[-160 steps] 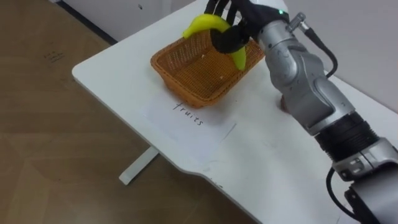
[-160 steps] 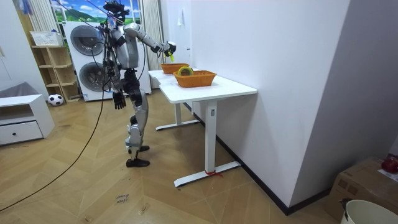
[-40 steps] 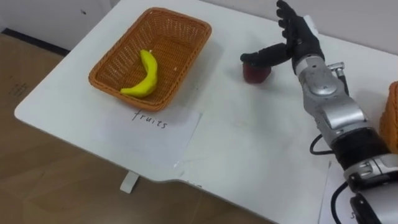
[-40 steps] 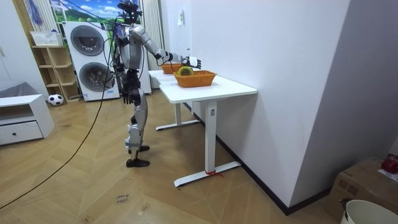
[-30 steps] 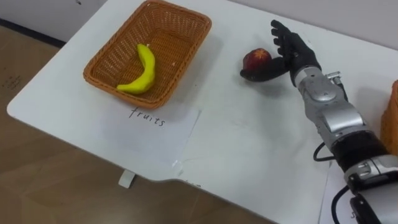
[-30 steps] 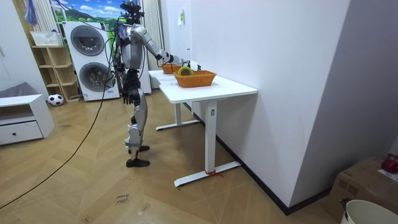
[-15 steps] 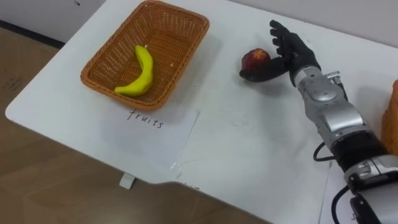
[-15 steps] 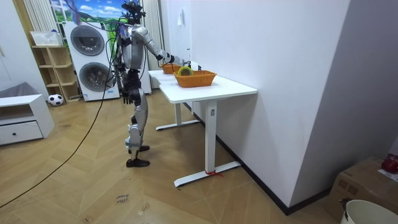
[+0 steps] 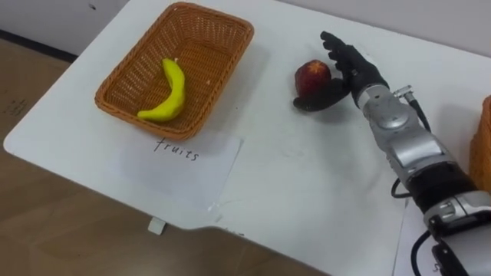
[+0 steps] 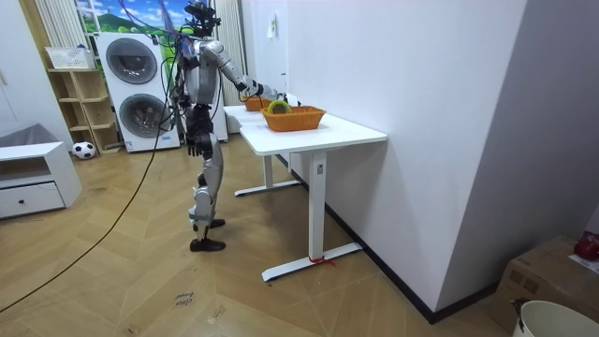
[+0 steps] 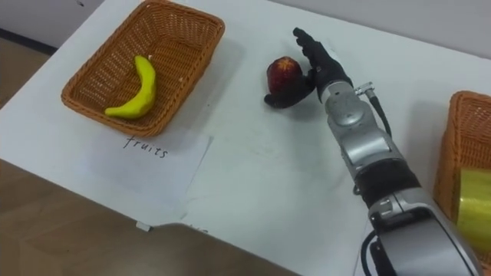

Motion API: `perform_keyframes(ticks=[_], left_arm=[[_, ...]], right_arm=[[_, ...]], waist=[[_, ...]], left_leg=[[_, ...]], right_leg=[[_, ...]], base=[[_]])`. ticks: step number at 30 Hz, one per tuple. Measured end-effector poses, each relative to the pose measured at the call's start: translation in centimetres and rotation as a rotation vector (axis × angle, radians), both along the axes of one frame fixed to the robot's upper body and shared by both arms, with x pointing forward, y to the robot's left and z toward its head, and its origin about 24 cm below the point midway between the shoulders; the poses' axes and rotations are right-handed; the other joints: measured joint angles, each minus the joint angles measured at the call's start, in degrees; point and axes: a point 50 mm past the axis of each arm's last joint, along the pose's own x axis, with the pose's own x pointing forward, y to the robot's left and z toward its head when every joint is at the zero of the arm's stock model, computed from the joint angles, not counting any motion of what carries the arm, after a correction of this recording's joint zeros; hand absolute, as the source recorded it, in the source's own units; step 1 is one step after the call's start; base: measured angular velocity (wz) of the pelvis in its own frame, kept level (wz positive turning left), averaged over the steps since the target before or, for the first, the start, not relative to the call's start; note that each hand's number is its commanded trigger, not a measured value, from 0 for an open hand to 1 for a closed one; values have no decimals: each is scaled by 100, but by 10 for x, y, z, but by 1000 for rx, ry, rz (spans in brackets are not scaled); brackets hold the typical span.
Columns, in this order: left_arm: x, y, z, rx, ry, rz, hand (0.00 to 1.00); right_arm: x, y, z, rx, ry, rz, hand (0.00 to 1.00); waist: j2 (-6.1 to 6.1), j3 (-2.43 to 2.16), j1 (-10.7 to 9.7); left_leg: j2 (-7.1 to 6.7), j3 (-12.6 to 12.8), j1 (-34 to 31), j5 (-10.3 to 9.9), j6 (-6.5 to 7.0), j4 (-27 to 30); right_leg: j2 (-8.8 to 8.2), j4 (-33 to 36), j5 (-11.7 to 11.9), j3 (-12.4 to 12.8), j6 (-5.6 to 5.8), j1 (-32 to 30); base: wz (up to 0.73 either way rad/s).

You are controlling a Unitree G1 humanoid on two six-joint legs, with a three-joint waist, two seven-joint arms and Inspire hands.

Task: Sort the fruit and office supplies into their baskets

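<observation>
The right robot hand (image 9: 349,77) cups the apple (image 9: 312,74) on the table (image 9: 307,176), thumb hooked round its near side and fingers (image 9: 335,47) open to its right, apparently closing for a lift. The left robot hand (image 10: 195,146) hangs at the robot's side. The fruit basket (image 9: 247,34), near on the left, holds a banana (image 9: 165,92). Nothing lies between, though its rim must be cleared.
</observation>
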Motion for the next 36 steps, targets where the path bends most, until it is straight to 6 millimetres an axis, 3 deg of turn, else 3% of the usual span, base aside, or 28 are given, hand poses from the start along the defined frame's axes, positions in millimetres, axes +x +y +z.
perform_keyframes(ticks=[2,17,18,19,20,21,23,24,25,26,28,31,36], left_arm=[[4,0,0,0,-5,-2,0],[9,0,0,5,-15,-8,0],[10,1,1,10,-16,-12,0],[15,5,2,21,-27,-20,0],[17,6,3,23,-33,-21,0],[17,5,2,18,-31,-15,0],[15,5,1,11,-25,-15,0],[15,4,1,6,-27,-22,0],[18,3,2,4,-33,-41,0],[18,3,2,6,-35,-47,0],[15,2,1,1,-16,-44,0],[15,2,1,-7,-15,-43,0],[15,5,1,1,-17,-44,0]], right_arm=[[0,1,-1,-34,2,18,98],[-1,-12,-1,-112,-21,0,100],[-1,-12,-2,-111,-16,2,100],[-1,-11,-1,-110,-20,12,100],[0,-10,1,-110,-30,21,100],[0,-7,3,-117,-35,38,100],[0,-5,1,-127,-24,47,100],[-1,-8,0,-139,-16,47,100],[0,-12,1,-145,-19,39,100],[-1,-11,0,-145,-18,38,100],[0,-8,1,-159,-13,59,100],[0,-6,1,-184,-14,72,100],[0,-6,0,-194,-6,82,100]], waist=[[1,-1,-5],[-30,-19,4],[-43,-26,20],[-101,-24,110],[-118,-23,176],[-56,-37,191],[-40,-22,83],[-71,-8,31],[-79,-2,-31],[-145,-6,-16],[-223,10,2],[-198,25,11],[-179,38,42]], left_leg=[[0,-7,6,0,0,1],[53,-346,190,1,-1,-13],[105,-535,240,1,-1,-14],[156,-853,231,-6,-14,-11],[207,-935,215,-34,-61,-3],[305,-937,217,-110,-204,-9],[370,-560,179,-189,-441,63],[442,-214,91,-96,-527,-150],[501,-37,-92,181,-363,-359],[495,74,-78,197,-359,-281],[469,82,-52,200,-356,-234],[385,28,-22,196,-351,-214],[352,46,-20,153,-280,-165]], right_leg=[[0,2,0,-8,0,1],[25,235,-9,-171,-6,19],[63,330,-80,-169,-61,-68],[234,6,-72,2,-186,-248],[333,-257,74,64,-322,-406],[400,-248,517,-31,-482,-535],[385,-167,544,98,-504,-440],[384,-168,540,374,-498,-392],[395,-151,494,491,-423,-385],[376,-138,462,493,-386,-399],[360,-82,462,312,-355,-386],[280,-93,437,156,-316,-319],[260,-87,424,148,-296,-290]], base=[[0],[-1],[-29],[-48],[-50],[-24],[10],[33],[32],[21],[8],[6],[0]])
